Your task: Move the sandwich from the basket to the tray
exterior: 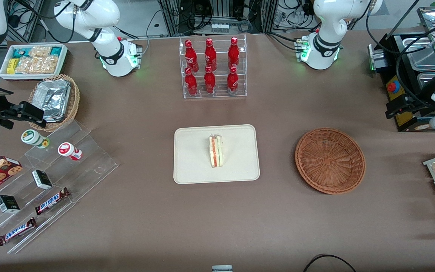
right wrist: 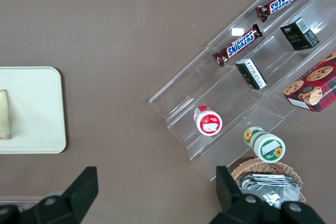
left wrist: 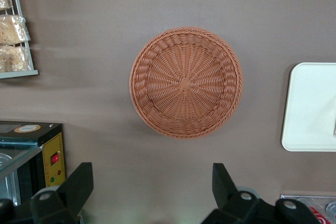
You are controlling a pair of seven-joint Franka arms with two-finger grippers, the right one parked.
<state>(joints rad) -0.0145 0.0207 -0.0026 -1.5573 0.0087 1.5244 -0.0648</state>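
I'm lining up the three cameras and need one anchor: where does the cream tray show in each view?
Front view: the tray lies mid-table, nearer the camera than the bottle rack, with the sandwich on it.
Left wrist view: only one rounded end of the tray shows, beside the empty basket; the open gripper hangs above the table.
Right wrist view: one end of the tray with a sliver of sandwich.
Shared landmark: the tray's rounded rim.

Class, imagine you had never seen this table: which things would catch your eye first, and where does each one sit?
The sandwich stands out at once, lying in the middle of the cream tray at the table's centre. Beside the tray, toward the working arm's end, sits the empty wicker basket, with the open gripper hovering above the table next to it. The red bottles in their clear rack lie farther from the front camera.
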